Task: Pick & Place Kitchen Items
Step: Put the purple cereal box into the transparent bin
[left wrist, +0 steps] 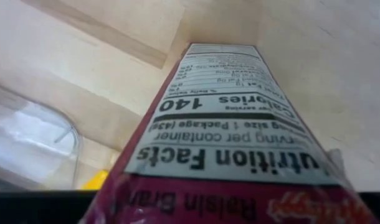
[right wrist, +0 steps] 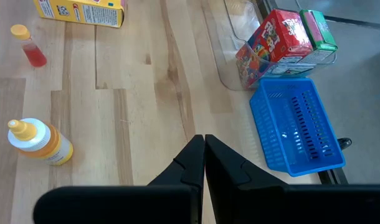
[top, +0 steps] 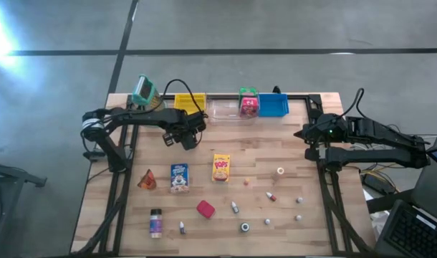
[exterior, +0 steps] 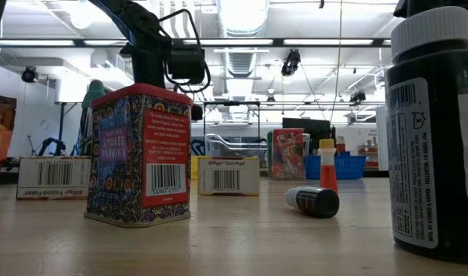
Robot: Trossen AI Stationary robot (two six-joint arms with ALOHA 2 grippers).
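Observation:
My left gripper (top: 186, 137) hangs over the table's far left part, pointing steeply down. Right in front of its wrist camera is a magenta Raisin Bran mini box (left wrist: 227, 124). The box's nutrition panel faces the camera and its far end reaches the wooden tabletop. The gripper hides this box in the high view. My right gripper (right wrist: 204, 155) waits shut and empty above the right edge (top: 308, 136). Loose on the table lie a yellow Pops box (top: 221, 166), a blue cereal box (top: 179, 177), an orange wedge (top: 147, 179), a red paprika tin (exterior: 140, 157) and a purple-labelled jar (top: 156, 223).
Along the far edge stand a yellow bin (top: 190, 102), a clear bin (top: 226, 110) holding a pink box (right wrist: 274, 43) and a green one, and a blue bin (right wrist: 296, 121). Small bottles (top: 272, 196) are scattered on the near right. A teal box (top: 143, 91) sits at the far left corner.

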